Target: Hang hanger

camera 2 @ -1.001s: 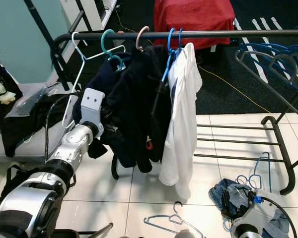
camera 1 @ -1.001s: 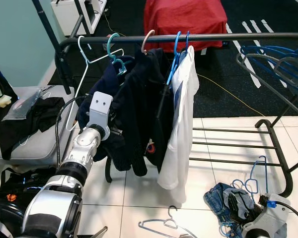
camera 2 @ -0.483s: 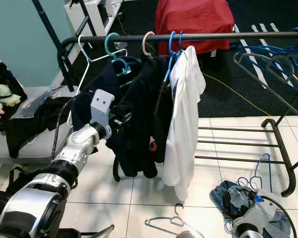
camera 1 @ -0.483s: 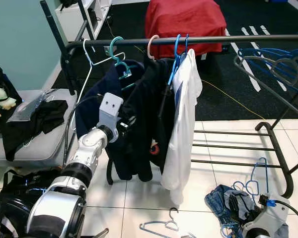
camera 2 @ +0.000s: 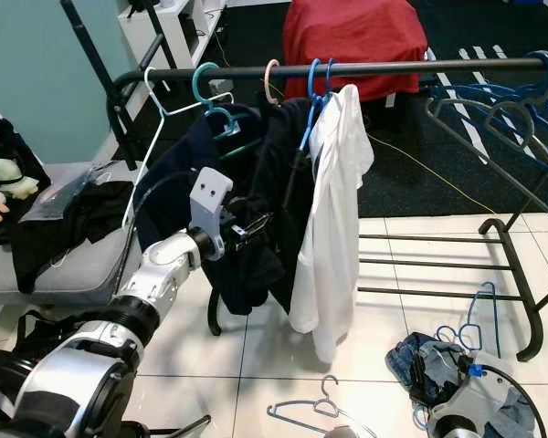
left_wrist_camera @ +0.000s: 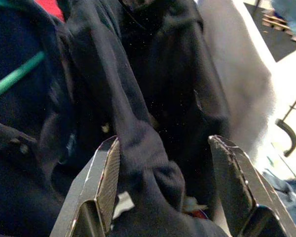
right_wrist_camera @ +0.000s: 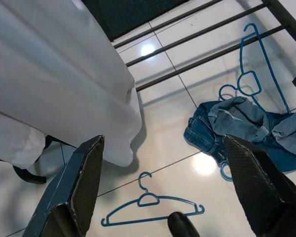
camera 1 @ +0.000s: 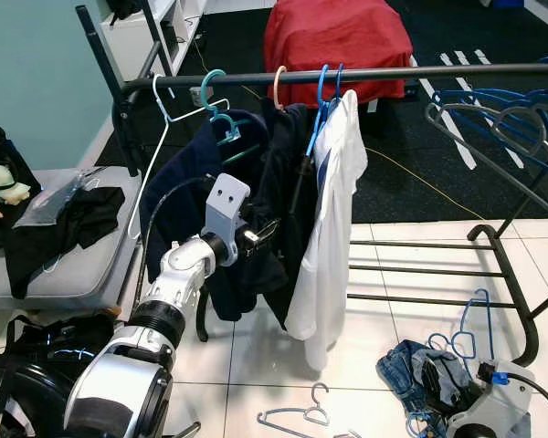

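The left gripper [left_wrist_camera: 160,187] has its fingers spread apart around a fold of the black jacket [camera 1: 279,192] hanging on the rail [camera 1: 347,75], while the right gripper [right_wrist_camera: 163,187] hangs wide open above a blue hanger [right_wrist_camera: 150,207] lying on the floor at 6 o'clock.

The teal hanger [camera 1: 221,126] hangs by its hook on the black rail [camera 1: 411,71], carrying a dark navy garment [camera 1: 178,196], between a white hanger [camera 1: 157,137] and a pink-hooked one [camera 1: 277,84].
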`<state>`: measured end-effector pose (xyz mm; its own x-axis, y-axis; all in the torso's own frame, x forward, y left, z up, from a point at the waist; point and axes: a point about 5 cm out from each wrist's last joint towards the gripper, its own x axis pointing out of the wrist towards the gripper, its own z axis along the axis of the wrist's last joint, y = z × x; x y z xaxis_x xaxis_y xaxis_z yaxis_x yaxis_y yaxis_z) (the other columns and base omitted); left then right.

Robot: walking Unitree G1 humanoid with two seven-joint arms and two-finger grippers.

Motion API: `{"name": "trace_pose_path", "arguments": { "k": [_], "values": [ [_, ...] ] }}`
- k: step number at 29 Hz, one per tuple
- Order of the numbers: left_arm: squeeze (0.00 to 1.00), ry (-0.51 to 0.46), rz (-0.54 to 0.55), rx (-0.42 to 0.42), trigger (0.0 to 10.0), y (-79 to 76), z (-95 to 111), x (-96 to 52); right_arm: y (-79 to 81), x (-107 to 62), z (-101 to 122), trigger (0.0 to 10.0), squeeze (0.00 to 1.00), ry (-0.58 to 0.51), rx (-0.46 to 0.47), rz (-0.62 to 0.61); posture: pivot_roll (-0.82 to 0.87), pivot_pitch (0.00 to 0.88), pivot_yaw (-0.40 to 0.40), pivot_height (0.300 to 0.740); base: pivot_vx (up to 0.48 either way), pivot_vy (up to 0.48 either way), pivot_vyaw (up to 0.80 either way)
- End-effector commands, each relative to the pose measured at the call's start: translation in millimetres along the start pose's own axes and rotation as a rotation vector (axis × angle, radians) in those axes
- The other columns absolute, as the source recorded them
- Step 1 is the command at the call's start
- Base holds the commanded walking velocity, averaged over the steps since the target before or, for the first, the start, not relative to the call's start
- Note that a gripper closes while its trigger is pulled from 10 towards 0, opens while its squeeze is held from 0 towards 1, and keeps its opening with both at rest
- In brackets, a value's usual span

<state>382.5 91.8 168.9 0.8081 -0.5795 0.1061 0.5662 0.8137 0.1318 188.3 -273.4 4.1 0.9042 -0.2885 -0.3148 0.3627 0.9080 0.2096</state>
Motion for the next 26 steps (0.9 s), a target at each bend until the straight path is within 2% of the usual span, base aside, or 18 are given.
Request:
{"name": "trace_pose_path", "arguments": {
  "k": [1, 7, 14, 15, 16, 17, 26],
  "values": [
    [0.0, 0.002, 0.006, 0.015, 10.0, -2.7, 1, 3.4, -1.8, -5.4, -11, 10.0, 0.0, 0.028, 0.008, -0.011, -0.29, 0.183, 0.133, 0.71, 0.0, 0.0, 0.0],
    [0.0, 0.024, 0.039, 0.028, 10.0, -4.3, 1, 6.8, -3.3, -6.4, -12, 10.0, 0.0, 0.031, 0.009, -0.012, -0.29, 0.191, 0.135, 0.71, 0.0, 0.0, 0.0],
    [0.0, 0.091, 0.139, 0.068, 10.0, -1.6, -3, 9.8, -4.5, -6.1, -15, 10.0, 0.0, 0.037, 0.011, -0.015, -0.3, 0.192, 0.136, 0.71, 0.0, 0.0, 0.0],
    [0.0, 0.112, 0.148, 0.096, 2.6, -0.7, -4, 9.5, -4.3, -5.9, -15, 10.0, 0.0, 0.037, 0.011, -0.015, -0.3, 0.188, 0.136, 0.71, 0.0, 0.0, 0.0],
    [0.0, 0.112, 0.148, 0.096, 2.6, -0.7, -4, 9.5, -4.3, -5.9, -15, 10.0, 0.0, 0.037, 0.011, -0.015, -0.3, 0.188, 0.136, 0.71, 0.0, 0.0, 0.0],
    [0.0, 0.128, 0.147, 0.117, 0.0, -0.6, -6, 9.3, -4.1, -5.7, -15, 10.0, 0.0, 0.037, 0.01, -0.015, -0.3, 0.188, 0.136, 0.71, 0.0, 0.0, 0.0],
    [0.0, 0.169, 0.184, 0.191, 0.0, 5.1, -8, 7.5, -1.5, -3.9, -13, 10.0, 0.0, 0.031, 0.01, -0.013, -0.3, 0.174, 0.141, 0.71, 0.0, 0.0, 0.0]
  ]
}}
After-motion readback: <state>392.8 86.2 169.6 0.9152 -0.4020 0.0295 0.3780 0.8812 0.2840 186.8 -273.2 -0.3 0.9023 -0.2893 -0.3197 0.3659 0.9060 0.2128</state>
